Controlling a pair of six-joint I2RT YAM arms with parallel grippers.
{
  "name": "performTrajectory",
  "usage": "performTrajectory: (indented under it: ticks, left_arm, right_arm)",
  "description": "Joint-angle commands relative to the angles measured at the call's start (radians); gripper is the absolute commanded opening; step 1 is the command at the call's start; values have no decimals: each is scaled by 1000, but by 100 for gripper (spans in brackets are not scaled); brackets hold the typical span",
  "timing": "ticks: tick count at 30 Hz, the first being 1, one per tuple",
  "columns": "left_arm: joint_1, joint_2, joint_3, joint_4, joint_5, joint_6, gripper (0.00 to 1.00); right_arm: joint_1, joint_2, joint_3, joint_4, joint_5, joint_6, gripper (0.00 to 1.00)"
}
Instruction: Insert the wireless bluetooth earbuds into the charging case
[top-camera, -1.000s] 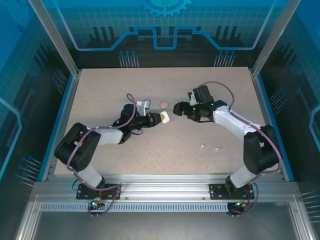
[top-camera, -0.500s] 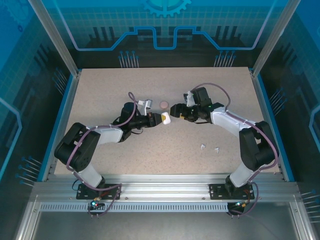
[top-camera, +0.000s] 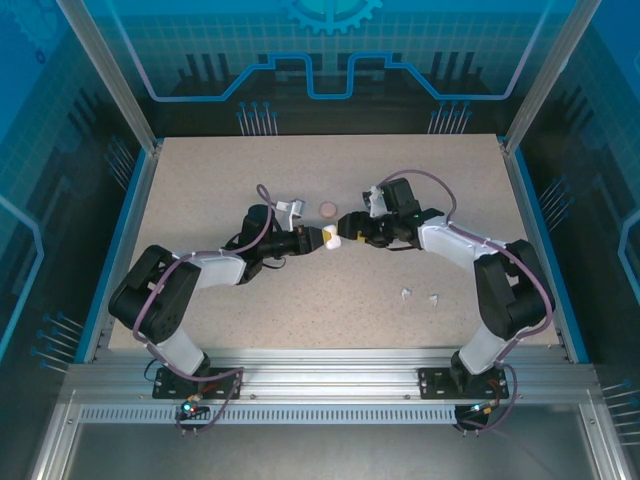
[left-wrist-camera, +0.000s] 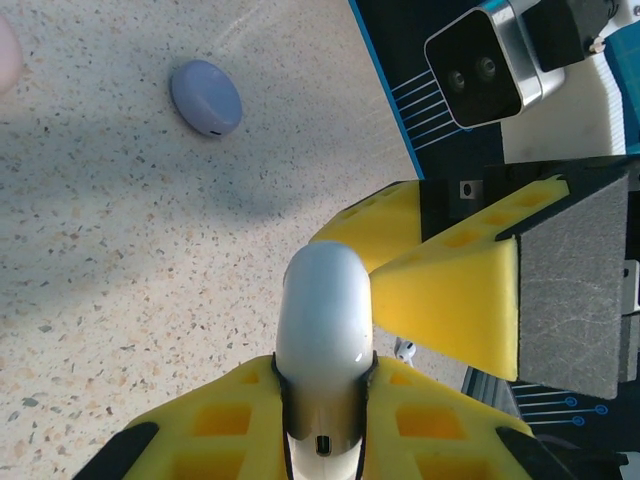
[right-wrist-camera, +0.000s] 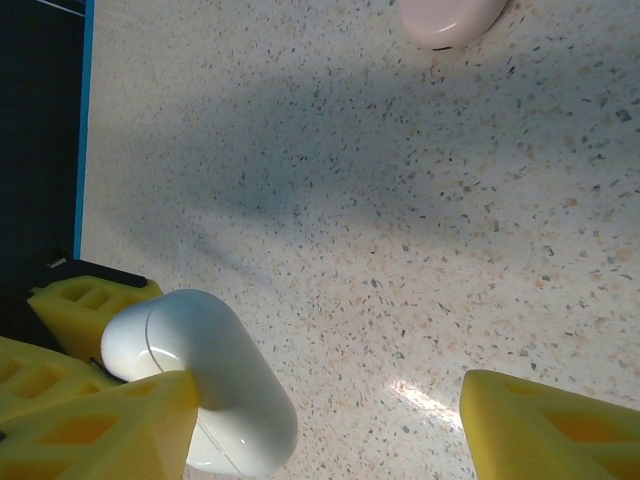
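Note:
My left gripper (top-camera: 322, 238) is shut on a white charging case (top-camera: 332, 238) and holds it well above the table's middle. From the left wrist the case (left-wrist-camera: 322, 330) stands up between my yellow fingers (left-wrist-camera: 440, 420). My right gripper (top-camera: 350, 231) faces it from the right and is open. In the right wrist view the case (right-wrist-camera: 205, 385) lies against the left finger (right-wrist-camera: 100, 425), with a wide gap to the other finger (right-wrist-camera: 550, 430). Two white earbuds (top-camera: 406, 294) (top-camera: 434, 298) lie on the table near the right arm. One earbud (left-wrist-camera: 404, 350) peeks out beside the case.
A pale pink case (top-camera: 328, 208) lies closed just behind the grippers, and its edge (right-wrist-camera: 450, 15) shows at the top of the right wrist view. A purple-grey case (left-wrist-camera: 206, 97) lies closed on the speckled table (top-camera: 250, 300). Blue side rails (top-camera: 120, 240) border the table.
My right gripper has moved left up to the white case, and its jaws have narrowed a little. The left gripper and the case have stayed in place.

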Motion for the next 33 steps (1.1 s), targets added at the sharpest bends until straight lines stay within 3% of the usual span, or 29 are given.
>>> performTrajectory:
  ticks: [1,11,24,29,33]
  left_arm:
    - [7,-16,30,12,29,29,0]
    - [6,-22,37,6,30,29,0]
    - [6,-16,30,20,29,26,0]
    - [6,-21,30,26,27,26,0]
    - [7,-24,30,32,17,27,0]
  right_arm:
    - [16,26,-13,7,-31,-18,70]
    - [14,46,-16,1,-16,-13,69]
    - [-28,-75,-31,11,-50,39,72]
    - [-22,-71,-23,53,-76,188,76]
    - [-2,-25,-5,3,-38,410,81]
